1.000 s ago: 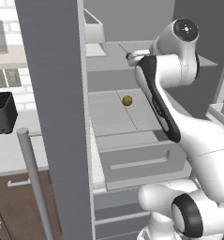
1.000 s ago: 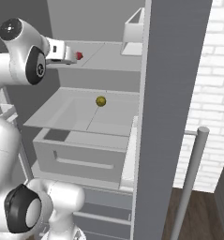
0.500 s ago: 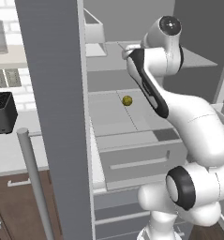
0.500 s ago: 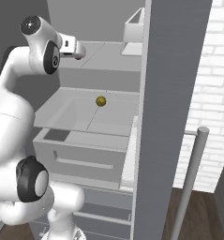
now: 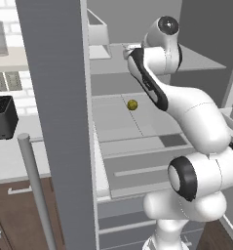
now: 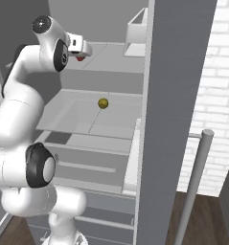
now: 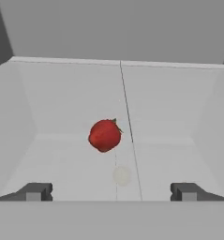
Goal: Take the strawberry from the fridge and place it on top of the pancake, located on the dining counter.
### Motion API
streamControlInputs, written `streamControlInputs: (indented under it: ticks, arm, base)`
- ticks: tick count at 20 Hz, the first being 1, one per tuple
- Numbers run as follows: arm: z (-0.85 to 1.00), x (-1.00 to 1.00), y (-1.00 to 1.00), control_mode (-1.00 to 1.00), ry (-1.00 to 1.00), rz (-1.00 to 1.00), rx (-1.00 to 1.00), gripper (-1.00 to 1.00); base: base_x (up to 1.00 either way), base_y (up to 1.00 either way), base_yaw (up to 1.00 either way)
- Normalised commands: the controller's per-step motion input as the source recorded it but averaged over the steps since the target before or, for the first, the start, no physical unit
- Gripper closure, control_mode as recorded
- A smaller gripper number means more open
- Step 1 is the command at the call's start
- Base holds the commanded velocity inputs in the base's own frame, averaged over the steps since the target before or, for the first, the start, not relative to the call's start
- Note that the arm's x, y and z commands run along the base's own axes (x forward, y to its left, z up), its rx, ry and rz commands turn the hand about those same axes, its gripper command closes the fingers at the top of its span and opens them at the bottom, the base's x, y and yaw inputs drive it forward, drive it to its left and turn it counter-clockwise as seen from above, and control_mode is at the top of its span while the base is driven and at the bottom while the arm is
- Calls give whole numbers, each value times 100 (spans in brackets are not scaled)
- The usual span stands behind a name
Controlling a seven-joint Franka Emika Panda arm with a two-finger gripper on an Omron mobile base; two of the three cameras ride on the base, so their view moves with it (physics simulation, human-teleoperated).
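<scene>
The strawberry (image 7: pixel 104 135), small and red, lies on the pale upper shelf of the open fridge (image 6: pixel 173 95). In the hand view it sits ahead of my gripper (image 7: pixel 112 192), centred between the two fingertips (image 7: pixel 36 191) and clear of both. The jaws stand wide open with nothing between them. From the right base view my gripper (image 6: pixel 83 51) hovers at the shelf's left side, with a sliver of the strawberry (image 6: pixel 80 58) showing just beneath it. The pancake and the dining counter are out of view.
A yellow-green ball (image 5: pixel 132 104) rests on the shelf below. A white open bin (image 6: pixel 136 31) is fixed to the inside of a fridge door, beside the upper shelf. The fridge's grey doors (image 5: pixel 54 122) flank the opening, each with a long bar handle (image 6: pixel 195 182). A drawer is pulled out below.
The arm has swung and turned, bringing the hand in over the upper shelf towards the strawberry. The jaws stayed open. The ball has not moved.
</scene>
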Motion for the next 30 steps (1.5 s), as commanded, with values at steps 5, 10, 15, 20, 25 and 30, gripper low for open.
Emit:
streamControlInputs:
  ticks: [5, 10, 15, 20, 25, 30]
  arm:
    - [-21, 28, 14, -100, 7, 0, 0, -100]
    - [-12, 35, 16, -100, 1, 0, 0, -100]
    - [0, 40, 0, -100, 0, 0, 0, -100]
    - [0, 39, -4, -100, 0, 0, 0, -100]
    - [0, 56, -21, -100, 5, 0, 0, -100]
    - [-13, 22, 0, -100, 9, 0, 0, -100]
  base:
    - [0, 0, 0]
    - [0, 0, 0]
    - [0, 0, 0]
    - [0, 0, 0]
    - [0, 0, 0]
    - [0, 0, 0]
